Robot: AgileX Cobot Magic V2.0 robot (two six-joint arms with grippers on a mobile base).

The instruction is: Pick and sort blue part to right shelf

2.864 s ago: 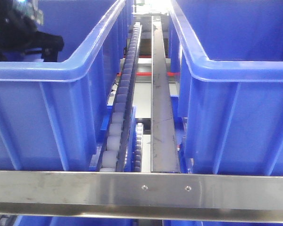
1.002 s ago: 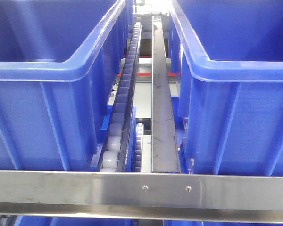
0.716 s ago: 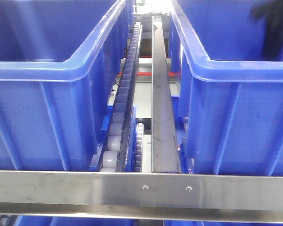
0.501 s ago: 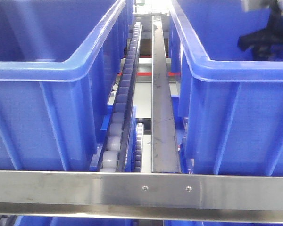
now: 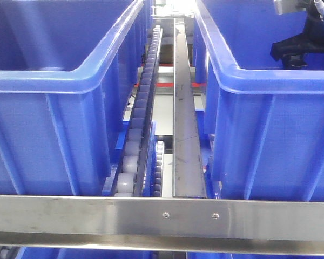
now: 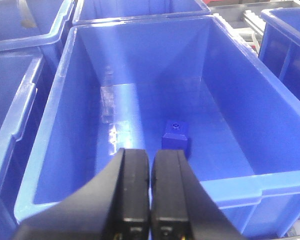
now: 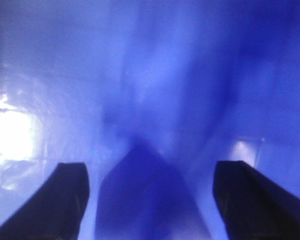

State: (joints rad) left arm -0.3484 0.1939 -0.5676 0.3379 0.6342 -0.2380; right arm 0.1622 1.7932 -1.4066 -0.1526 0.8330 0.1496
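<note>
Right tool (image 7: pixel 150 200) spread, inside bin (image 7: pixel 150 75) — left tool (image 6: pixel 150 192) closed.

Left blue bin (image 5: pixel 70 81) open-topped, passable; roller track (image 5: pixel 143 102), steel divider strip (image 5: pixel 184 124) fill gap between bins

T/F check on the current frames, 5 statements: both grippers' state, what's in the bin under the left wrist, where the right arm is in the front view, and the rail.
1. The left gripper is open wide. False: its fingers are pressed together, holding nothing.
2. A blue part lies on the floor of the bin below the left gripper. True.
3. The right gripper is open. True: its fingers stand far apart, with blurred blue between them.
4. In the front view, the right arm is over the left bin. False: it is over the right bin.
5. The front rail shows two screws. True.
</note>
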